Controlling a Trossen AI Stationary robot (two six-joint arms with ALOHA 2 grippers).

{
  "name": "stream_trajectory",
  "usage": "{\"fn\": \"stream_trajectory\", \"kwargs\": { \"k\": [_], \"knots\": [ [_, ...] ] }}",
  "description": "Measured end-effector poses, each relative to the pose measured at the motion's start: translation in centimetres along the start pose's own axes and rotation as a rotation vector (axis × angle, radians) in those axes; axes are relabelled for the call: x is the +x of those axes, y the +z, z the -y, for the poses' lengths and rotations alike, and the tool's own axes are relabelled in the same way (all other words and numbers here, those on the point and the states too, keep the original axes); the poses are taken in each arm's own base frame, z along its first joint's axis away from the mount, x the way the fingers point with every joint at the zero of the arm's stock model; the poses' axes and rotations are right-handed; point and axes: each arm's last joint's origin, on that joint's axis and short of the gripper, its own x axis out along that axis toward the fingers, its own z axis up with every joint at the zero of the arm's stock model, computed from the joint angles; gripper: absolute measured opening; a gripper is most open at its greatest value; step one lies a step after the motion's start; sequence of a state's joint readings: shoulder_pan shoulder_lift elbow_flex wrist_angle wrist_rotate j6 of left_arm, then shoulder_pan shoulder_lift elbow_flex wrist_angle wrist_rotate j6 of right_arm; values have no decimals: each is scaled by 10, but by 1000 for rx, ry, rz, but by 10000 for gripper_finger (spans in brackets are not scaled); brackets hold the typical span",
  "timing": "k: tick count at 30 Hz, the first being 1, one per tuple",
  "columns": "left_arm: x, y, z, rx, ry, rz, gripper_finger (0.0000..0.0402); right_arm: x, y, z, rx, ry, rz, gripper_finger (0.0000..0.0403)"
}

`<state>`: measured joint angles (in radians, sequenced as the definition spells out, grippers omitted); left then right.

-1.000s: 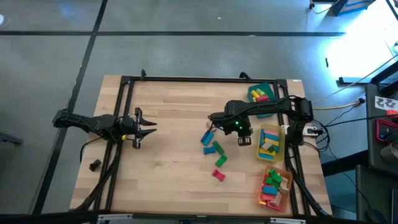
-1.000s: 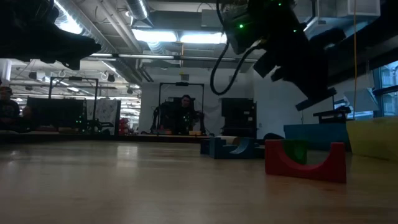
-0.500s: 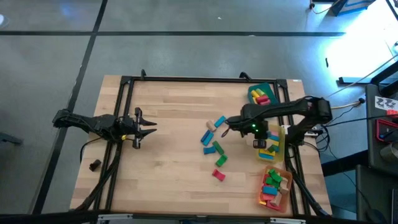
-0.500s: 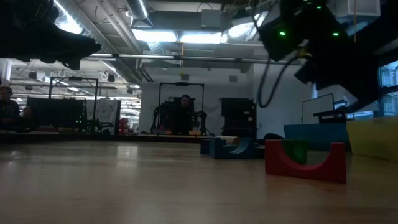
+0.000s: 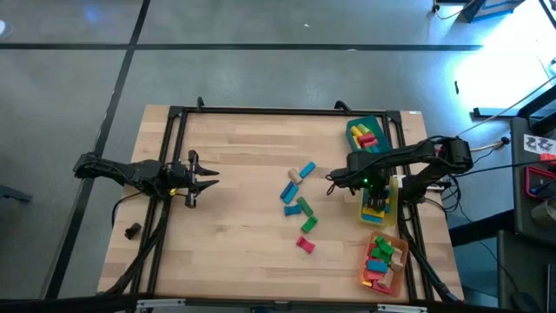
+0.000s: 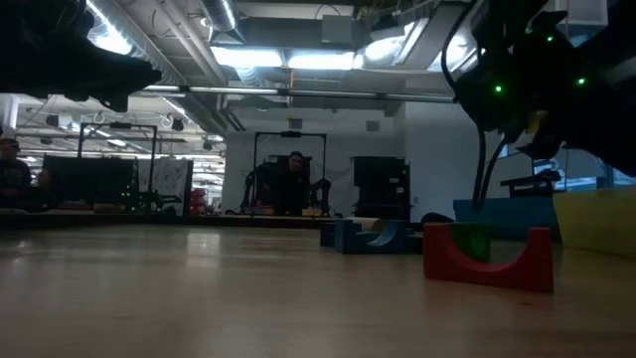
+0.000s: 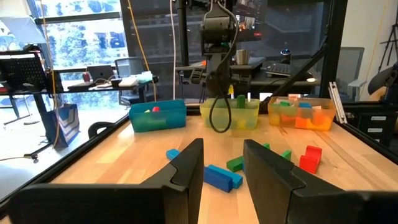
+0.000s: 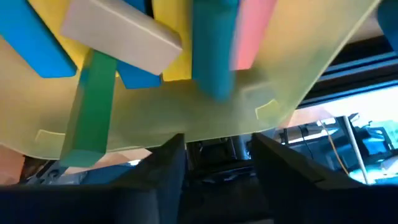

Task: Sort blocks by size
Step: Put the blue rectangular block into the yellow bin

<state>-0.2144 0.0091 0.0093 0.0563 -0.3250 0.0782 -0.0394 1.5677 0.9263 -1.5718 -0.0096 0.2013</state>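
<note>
My right gripper (image 5: 375, 205) hangs over the yellow tray (image 5: 393, 193) at the table's right edge, pointing slantwise down, open, with nothing between its fingers (image 8: 163, 168). Just ahead of them, blocks lie in the tray: a blurred blue bar (image 8: 214, 46), a pink one (image 8: 255, 31), a green bar (image 8: 93, 106) and a plain wooden one (image 8: 121, 31). Several loose blocks lie flat mid-table, among them a blue (image 5: 306, 171), a green (image 5: 304, 207) and a red one (image 5: 305, 244). My left gripper (image 5: 205, 181) waits at the left, level and open.
A teal tray (image 5: 366, 122) stands at the far right and an orange tray (image 5: 401, 261) at the near right, both holding blocks. A small dark lump (image 5: 132, 230) lies beyond the left rail. Black frame rails (image 5: 261, 110) run round the table.
My right gripper has gone from above the loose blocks at mid-table toward the table's right edge and now hangs over the yellow tray, a little lower and rolled somewhat. The loose blue block near the far side, hidden by the arm before, now shows.
</note>
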Motion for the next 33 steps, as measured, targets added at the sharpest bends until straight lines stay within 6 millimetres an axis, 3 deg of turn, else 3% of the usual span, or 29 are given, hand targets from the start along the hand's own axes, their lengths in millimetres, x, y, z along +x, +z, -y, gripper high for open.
{"fn": "stream_trajectory", "kwargs": {
  "k": [9,16,21,26,33],
  "knots": [
    [0,0,0,0,0,0,100,-8,1,0,-27,9,32,247],
    [0,0,0,0,0,0,100,-46,6,2,-119,-95,230,250],
    [0,0,0,0,0,0,100,-67,30,0,-182,-170,545,250],
    [0,0,0,0,0,0,100,-81,55,-4,-416,-313,828,250],
    [0,0,0,0,0,0,100,-89,85,11,-529,-401,1018,243]
  ]
}}
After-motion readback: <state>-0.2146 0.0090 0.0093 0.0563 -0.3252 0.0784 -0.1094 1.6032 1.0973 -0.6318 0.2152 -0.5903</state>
